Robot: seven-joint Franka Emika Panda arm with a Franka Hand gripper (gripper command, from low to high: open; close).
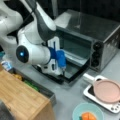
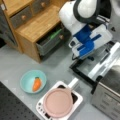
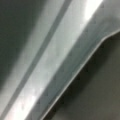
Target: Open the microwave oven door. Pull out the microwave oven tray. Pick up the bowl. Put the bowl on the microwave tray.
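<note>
The silver microwave oven (image 1: 100,35) (image 2: 110,90) stands at a front view's right. Its door (image 1: 75,71) (image 2: 86,68) hangs folded down flat in front of the cavity. My gripper (image 1: 63,71) (image 2: 81,58), with blue and white housing, points slantwise toward the oven over the lowered door near the oven mouth; its fingertips are hidden. The wrist view is filled by a shiny grey metal surface (image 3: 65,57) with a raised rim, very close. The teal bowl (image 1: 87,112) (image 2: 33,81) with an orange piece rests on the grey table, apart from the gripper.
A pink round dish (image 1: 107,91) (image 2: 58,102) with a white handle sits on a white base (image 1: 100,101) beside the bowl. A wooden cabinet (image 1: 22,100) (image 2: 30,25) with an open drawer (image 2: 50,42) stands close to the arm.
</note>
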